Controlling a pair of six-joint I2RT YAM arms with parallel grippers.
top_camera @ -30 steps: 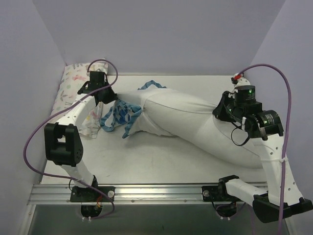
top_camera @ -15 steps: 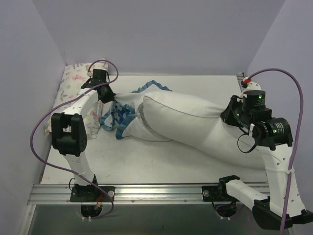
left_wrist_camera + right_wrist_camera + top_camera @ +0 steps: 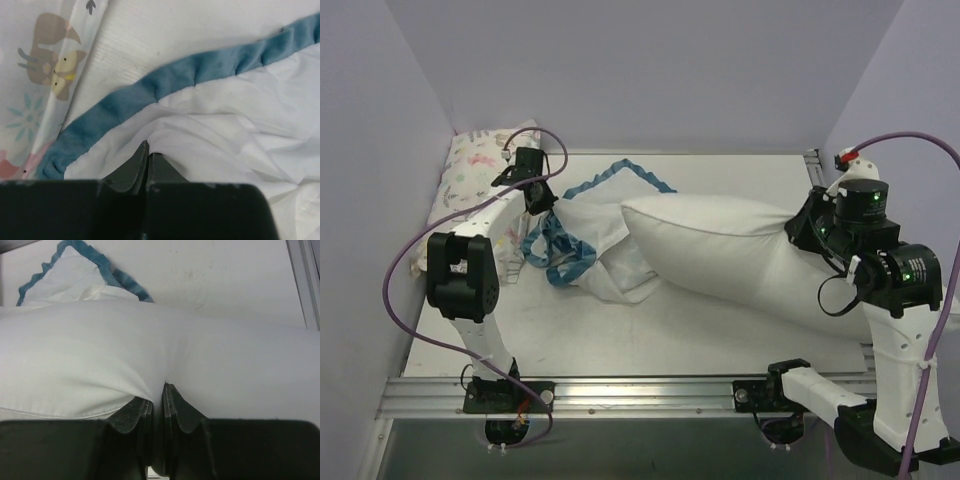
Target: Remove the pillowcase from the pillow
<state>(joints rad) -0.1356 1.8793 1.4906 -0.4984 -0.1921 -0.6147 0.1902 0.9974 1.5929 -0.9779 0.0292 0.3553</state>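
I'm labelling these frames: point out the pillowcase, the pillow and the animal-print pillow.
pillowcase (image 3: pixel 595 225), top external view, white reverse beside blue trim
pillow (image 3: pixel 720 240), top external view, middle of white body
animal-print pillow (image 3: pixel 468 168), top external view, printed face

The pillow (image 3: pixel 740 250) blocks the centre and right of the overhead view, slanting down toward the right arm (image 3: pixel 905 280). The heaped pillowcase (image 3: pixel 600 240) fills the space left of centre, touching it. A printed pillow (image 3: pixel 470 170) and the left arm (image 3: pixel 455 280) crowd the left wall. Bare tabletop (image 3: pixel 650 335) lies open across the lower middle, and a narrower strip runs behind the pillow at upper right.
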